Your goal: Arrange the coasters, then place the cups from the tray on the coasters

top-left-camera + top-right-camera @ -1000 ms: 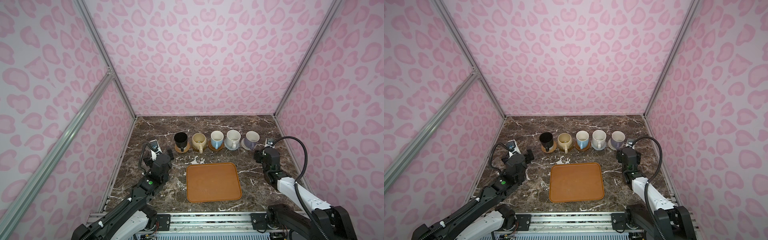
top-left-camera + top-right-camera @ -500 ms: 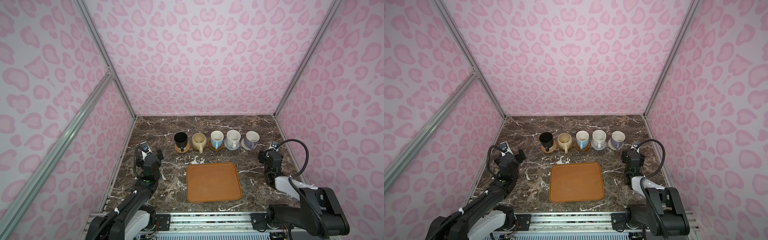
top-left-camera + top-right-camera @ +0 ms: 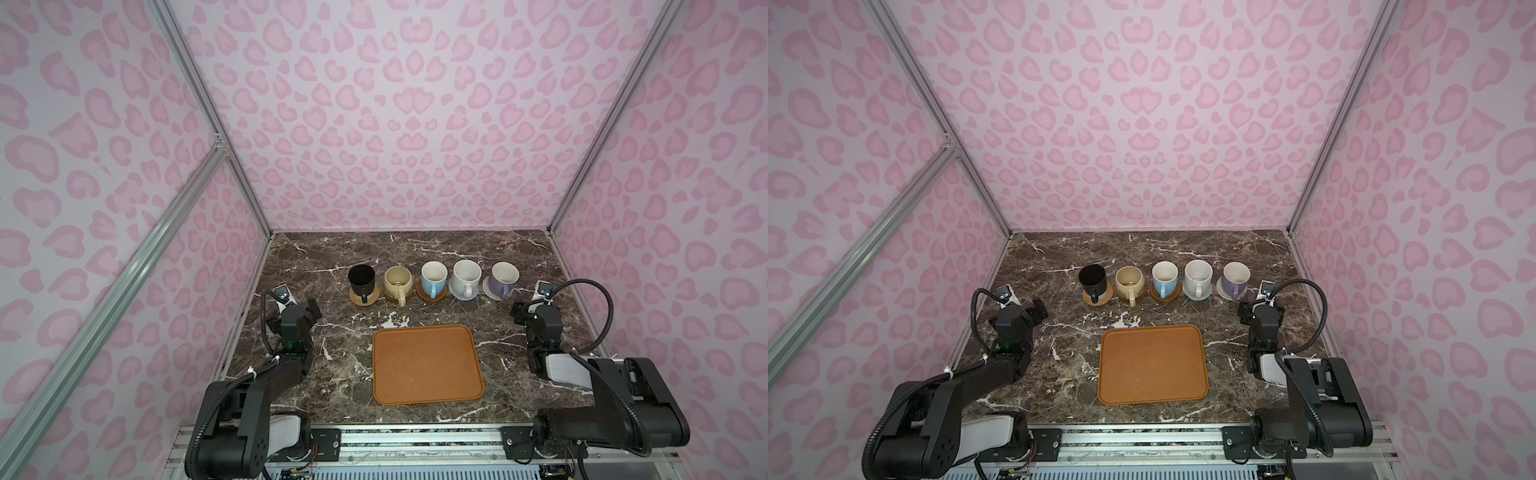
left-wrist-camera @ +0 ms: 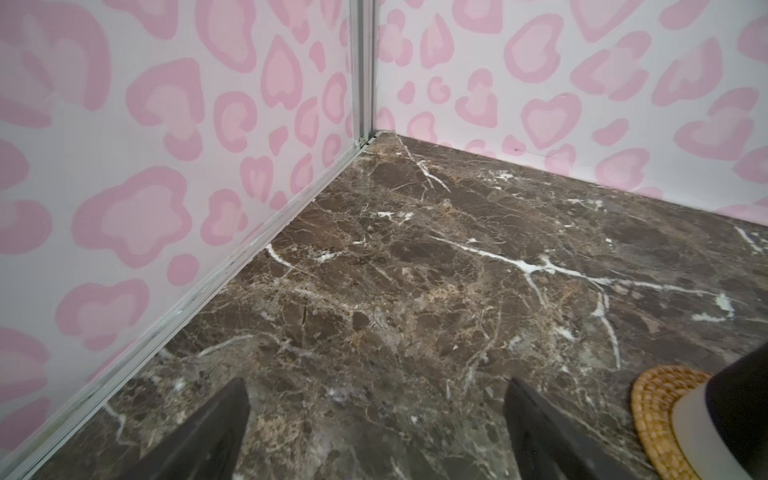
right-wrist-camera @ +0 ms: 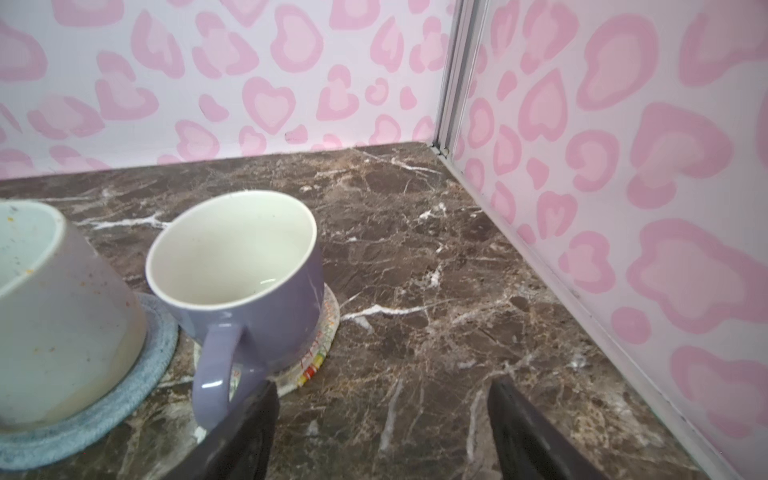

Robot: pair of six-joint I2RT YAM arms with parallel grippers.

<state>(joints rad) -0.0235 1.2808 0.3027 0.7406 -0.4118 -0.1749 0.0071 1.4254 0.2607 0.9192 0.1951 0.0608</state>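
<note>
Judging final step done: five mugs [image 3: 432, 284] upright on coasters [image 3: 375, 296] in far row, tray [image 3: 428, 365] bare. Gaping, empty: left gripper [image 4: 376, 386], right gripper [image 5: 382, 384]. Next: park arms clear.

Marble table [image 3: 415, 249]: five coasters [image 3: 375, 296] in row, tray [image 3: 428, 365] in front.

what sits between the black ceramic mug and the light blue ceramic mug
The cream-yellow ceramic mug on a dark brown coaster, in both top views.
</note>
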